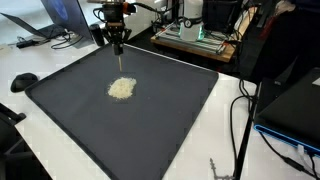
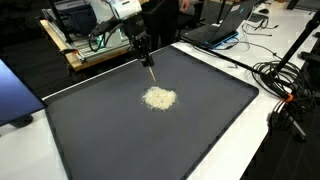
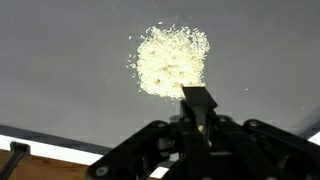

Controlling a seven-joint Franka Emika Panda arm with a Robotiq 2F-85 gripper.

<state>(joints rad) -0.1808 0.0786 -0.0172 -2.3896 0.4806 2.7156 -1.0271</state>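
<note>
The gripper (image 1: 118,42) hangs near the table's far edge, jaws clamped on a thin pale tool (image 1: 120,60). Its tip stops just short of the pale grain heap (image 1: 122,89), which lies mid-table on the black mat (image 1: 175,110). Reaching the grains, I'd say, calls for a gentle lowering.

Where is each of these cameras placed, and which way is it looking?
Exterior view: raised beyond a corner of the black mat, looking down across it at the grain pile; gripper shows, holding a thin stick.
Exterior view: raised beyond another side, facing the same pile; gripper shows.
Wrist view: on the wrist, looking down at the pile; gripper fills the bottom.
All share pile and mat.
</note>
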